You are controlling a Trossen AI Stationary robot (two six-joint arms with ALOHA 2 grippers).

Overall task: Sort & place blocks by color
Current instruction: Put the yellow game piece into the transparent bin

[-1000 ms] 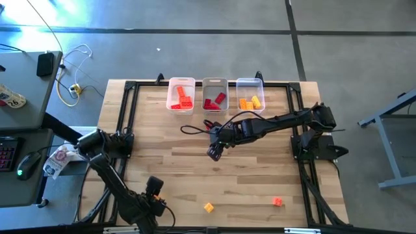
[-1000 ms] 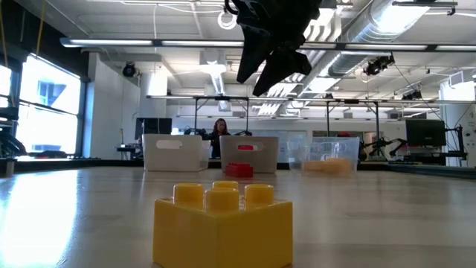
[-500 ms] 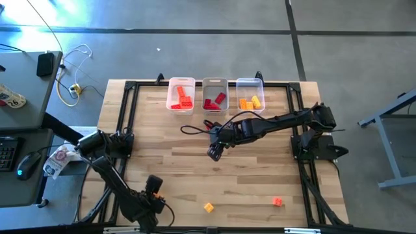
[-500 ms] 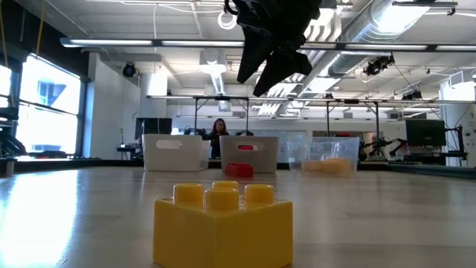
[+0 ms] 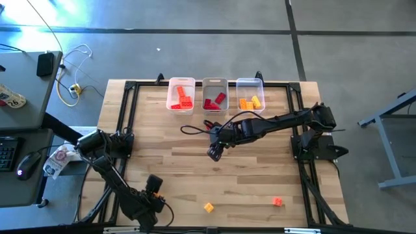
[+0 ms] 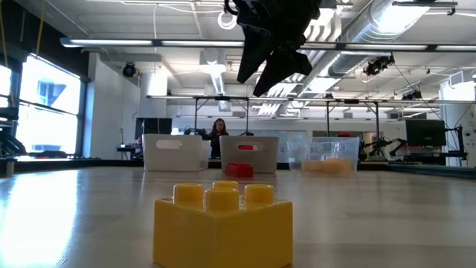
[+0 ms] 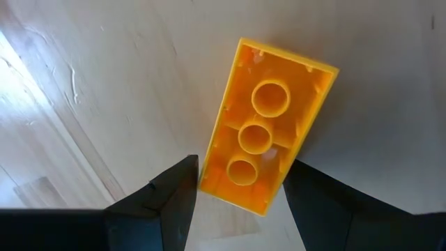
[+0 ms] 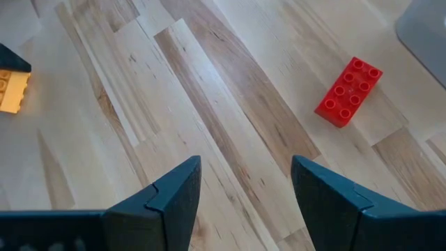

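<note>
The right gripper hangs over the bare middle of the table, fingers spread and empty, well clear of the three bins along the far edge. The left gripper sits at the near-left corner, fingers parted around a yellow brick (underside up, apparently not yet pinched). A yellow block and an orange block lie near the front edge, well apart.

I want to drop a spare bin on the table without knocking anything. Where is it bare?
The widest bare wood lies between the left arm and the right gripper. The strip between that gripper and the two loose blocks, yellow and orange, is also free. The far edge, with the three bins, is crowded.
</note>
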